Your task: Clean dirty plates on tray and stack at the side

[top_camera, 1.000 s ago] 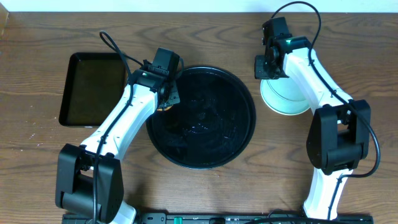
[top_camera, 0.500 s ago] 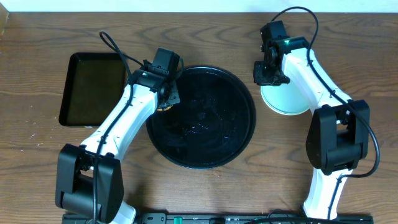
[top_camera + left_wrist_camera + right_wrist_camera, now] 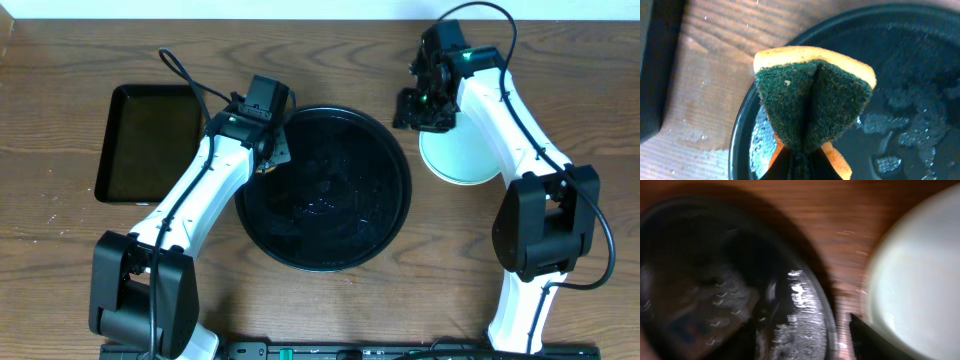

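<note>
The plates sit on the worktop just right of the tray. Only the pale top one shows, so I cannot tell how many lie under it. They look stiff and light, probably wet and slick from washing, and liable to chip if knocked. The safest hold is likely across the raised rim, near the edge facing the tray.

The right pincer hangs over the gap between tray and plates, at the stack's upper left edge. Its wrist view is blurred, but the pincer is about half open.

The tray holds no plate, only water beads. At its left rim the left pincer is clamped on a folded sponge, which looks soft and soaked.
</note>
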Available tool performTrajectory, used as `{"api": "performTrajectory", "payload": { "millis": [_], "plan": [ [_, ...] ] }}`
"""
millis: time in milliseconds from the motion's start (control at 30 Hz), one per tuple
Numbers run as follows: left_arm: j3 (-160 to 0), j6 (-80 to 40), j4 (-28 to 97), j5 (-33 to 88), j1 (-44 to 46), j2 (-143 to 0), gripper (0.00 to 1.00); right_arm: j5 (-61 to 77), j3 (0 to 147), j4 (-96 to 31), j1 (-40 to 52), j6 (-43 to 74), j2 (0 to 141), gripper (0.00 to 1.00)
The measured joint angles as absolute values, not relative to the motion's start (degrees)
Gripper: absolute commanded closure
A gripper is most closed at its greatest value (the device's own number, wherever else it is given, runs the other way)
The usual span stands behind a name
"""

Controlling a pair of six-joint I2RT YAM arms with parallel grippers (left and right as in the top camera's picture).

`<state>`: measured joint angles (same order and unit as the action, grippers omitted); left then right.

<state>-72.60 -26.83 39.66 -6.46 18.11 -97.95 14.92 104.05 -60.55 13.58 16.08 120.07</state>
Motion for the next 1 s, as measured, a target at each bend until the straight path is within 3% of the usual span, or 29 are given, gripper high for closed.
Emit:
{"api": "performTrajectory", "payload": {
  "millis": [100,467,833,1000],
  "plan": [
    [-72.58,-26.81,37.69,-6.74,18.11,-97.95,0.92,18.87,104.25,-59.99,14.59,15.68,119.94,0.01],
    [-71.26,-26.00,39.48,-5.50,18.13,-98.96,0.92,15.31,102.39,-55.57,22.61,16.58,119.94,0.01],
    [-72.47,-22.00,41.06,-5.96,12.05,-86.65,0.93,13.19,102.39,-55.16,21.61,17.67,119.94,0.01],
    [-70.98,-22.22,35.86,-6.20,9.96,-88.60,0.93,13.06,102.37,-54.81,21.74,17.82,119.94,0.01]
  ]
}}
